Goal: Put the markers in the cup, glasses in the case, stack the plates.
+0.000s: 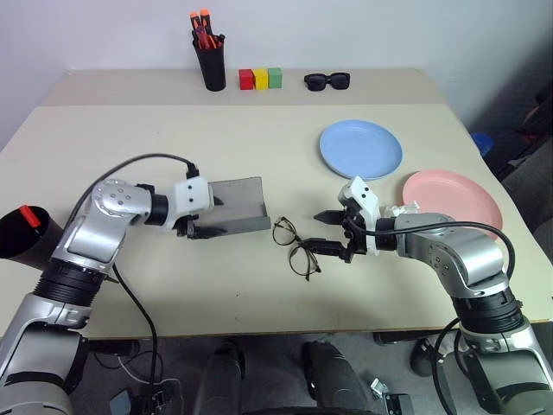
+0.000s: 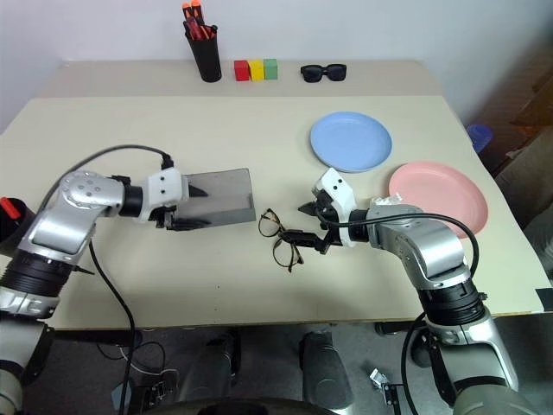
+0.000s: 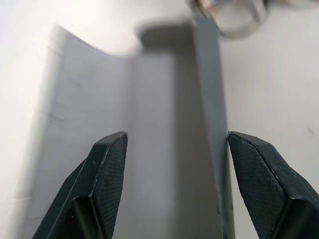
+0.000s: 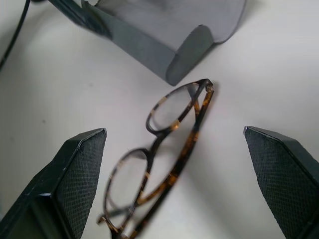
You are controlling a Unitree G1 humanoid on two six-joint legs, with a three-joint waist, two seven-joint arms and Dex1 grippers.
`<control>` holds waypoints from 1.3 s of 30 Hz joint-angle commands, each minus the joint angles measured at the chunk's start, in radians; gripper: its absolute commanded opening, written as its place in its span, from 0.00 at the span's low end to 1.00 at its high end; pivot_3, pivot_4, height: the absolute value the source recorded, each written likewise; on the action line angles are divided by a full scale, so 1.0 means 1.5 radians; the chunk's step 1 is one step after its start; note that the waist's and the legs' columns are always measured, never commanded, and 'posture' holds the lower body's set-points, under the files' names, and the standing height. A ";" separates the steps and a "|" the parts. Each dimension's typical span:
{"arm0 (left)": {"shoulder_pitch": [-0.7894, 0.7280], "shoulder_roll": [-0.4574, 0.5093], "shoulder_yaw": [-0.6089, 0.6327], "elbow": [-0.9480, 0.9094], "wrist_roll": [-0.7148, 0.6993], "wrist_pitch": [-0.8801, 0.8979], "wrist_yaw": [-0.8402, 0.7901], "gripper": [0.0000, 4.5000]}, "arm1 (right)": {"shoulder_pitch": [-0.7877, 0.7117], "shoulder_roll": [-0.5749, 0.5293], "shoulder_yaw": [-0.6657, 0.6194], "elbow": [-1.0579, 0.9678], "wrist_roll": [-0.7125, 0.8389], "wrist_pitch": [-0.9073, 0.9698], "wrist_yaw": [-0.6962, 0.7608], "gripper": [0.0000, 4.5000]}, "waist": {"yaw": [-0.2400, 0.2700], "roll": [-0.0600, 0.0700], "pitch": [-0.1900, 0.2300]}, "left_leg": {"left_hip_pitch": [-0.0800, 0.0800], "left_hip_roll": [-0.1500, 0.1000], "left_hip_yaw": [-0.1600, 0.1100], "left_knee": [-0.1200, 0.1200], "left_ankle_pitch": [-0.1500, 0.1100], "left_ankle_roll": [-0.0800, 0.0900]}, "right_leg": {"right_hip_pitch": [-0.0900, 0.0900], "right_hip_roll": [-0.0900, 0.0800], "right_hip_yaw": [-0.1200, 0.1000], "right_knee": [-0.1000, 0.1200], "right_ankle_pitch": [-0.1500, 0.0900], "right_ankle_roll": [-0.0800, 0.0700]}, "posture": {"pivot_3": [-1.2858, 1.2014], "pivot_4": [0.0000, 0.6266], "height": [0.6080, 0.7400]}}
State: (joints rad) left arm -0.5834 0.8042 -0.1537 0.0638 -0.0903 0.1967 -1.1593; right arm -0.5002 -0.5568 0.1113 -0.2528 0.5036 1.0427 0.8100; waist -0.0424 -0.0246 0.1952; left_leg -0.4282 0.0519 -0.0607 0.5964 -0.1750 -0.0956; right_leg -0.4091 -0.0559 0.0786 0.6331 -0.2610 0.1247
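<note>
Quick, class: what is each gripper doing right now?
Left gripper: open, fingers astride the open case.
Right gripper: open, empty, over the glasses.

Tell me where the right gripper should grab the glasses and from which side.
A judgement: grip the glasses across the bridge between the two lenses, coming down from above. They lie folded flat on the table, beside the open case, so only the thin frame offers a hold. The right gripper already stands open over them, a finger on either side.
</note>
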 commanded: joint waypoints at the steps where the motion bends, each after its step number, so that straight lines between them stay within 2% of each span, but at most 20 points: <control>1: 0.056 0.012 0.059 -0.104 -0.043 0.039 0.023 0.72 | -0.022 0.012 -0.007 -0.021 0.015 0.035 -0.029 1.00 | -0.002 0.000 0.000 | 0.000 0.000 0.000 0.000 0.000 0.000 | 0.000 0.000 0.000 0.000 0.000 0.000 | 0.52 0.24 1.00; 6: 0.206 0.017 0.111 -0.289 -0.127 0.136 0.038 0.72 | -0.029 0.035 0.002 -0.006 0.015 0.067 -0.068 1.00 | -0.002 0.000 0.000 | 0.000 0.000 0.000 0.000 0.000 0.001 | 0.000 0.000 0.000 0.001 0.000 0.001 | 0.52 0.24 1.00; 10: 0.299 0.014 0.129 -0.387 -0.155 0.189 0.076 0.72 | -0.028 0.045 0.009 -0.005 0.017 0.083 -0.081 1.00 | 0.000 0.000 0.000 | 0.000 0.000 0.000 0.000 0.000 0.001 | 0.000 0.000 0.000 0.001 0.000 0.000 | 0.52 0.24 1.00; 17: 0.362 0.004 0.139 -0.448 -0.166 0.239 0.150 0.72 | -0.022 0.058 0.018 0.007 0.016 0.097 -0.098 1.00 | -0.001 0.000 0.000 | 0.001 0.000 0.000 0.001 0.000 0.001 | 0.000 0.000 0.000 0.000 0.000 0.000 | 0.52 0.24 1.00; 19: 0.370 0.005 0.142 -0.449 -0.167 0.243 0.163 0.73 | -0.024 0.060 0.017 0.010 0.017 0.100 -0.102 0.89 | -0.001 0.000 0.000 | 0.001 0.000 0.000 0.001 0.000 0.001 | 0.000 0.000 0.000 0.000 0.000 0.000 | 0.52 0.24 1.00; 21: 0.377 0.006 0.148 -0.450 -0.173 0.247 0.171 0.73 | -0.026 0.062 0.015 0.013 0.019 0.104 -0.105 0.72 | -0.001 0.000 0.000 | 0.000 0.000 0.000 0.000 0.000 0.001 | 0.000 0.000 0.000 0.000 0.000 0.000 | 0.52 0.24 1.00; 27: 0.402 0.016 0.157 -0.446 -0.175 0.241 0.176 0.73 | -0.030 0.071 0.011 0.025 0.021 0.111 -0.115 0.03 | -0.001 0.000 0.000 | 0.000 0.000 0.000 0.000 0.000 0.001 | 0.000 0.000 0.000 0.000 -0.001 0.000 | 0.52 0.24 1.00; 36: 0.428 0.022 0.157 -0.451 -0.176 0.231 0.179 0.73 | -0.037 0.062 0.009 0.018 0.029 0.108 -0.119 0.01 | -0.001 0.000 -0.001 | 0.001 0.000 0.000 0.000 -0.001 0.001 | 0.000 0.000 0.000 -0.001 0.000 -0.001 | 0.52 0.24 1.00; 39: 0.444 0.011 0.179 -0.452 -0.184 0.231 0.190 0.73 | -0.053 0.031 0.023 -0.009 0.022 0.080 -0.095 0.01 | -0.001 0.000 0.000 | 0.001 0.000 0.001 0.000 -0.001 0.001 | 0.000 0.000 0.001 -0.001 0.000 -0.001 | 0.52 0.24 1.00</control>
State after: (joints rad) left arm 0.0754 0.8239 0.0696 -0.5844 -0.3508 0.5584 -0.8836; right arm -0.5501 -0.4740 0.1504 -0.2191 0.5504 1.1891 0.6528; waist -0.0440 -0.0243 0.1945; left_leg -0.4276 0.0518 -0.0597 0.5968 -0.1759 -0.0949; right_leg -0.4092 -0.0568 0.0794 0.6314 -0.2613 0.1230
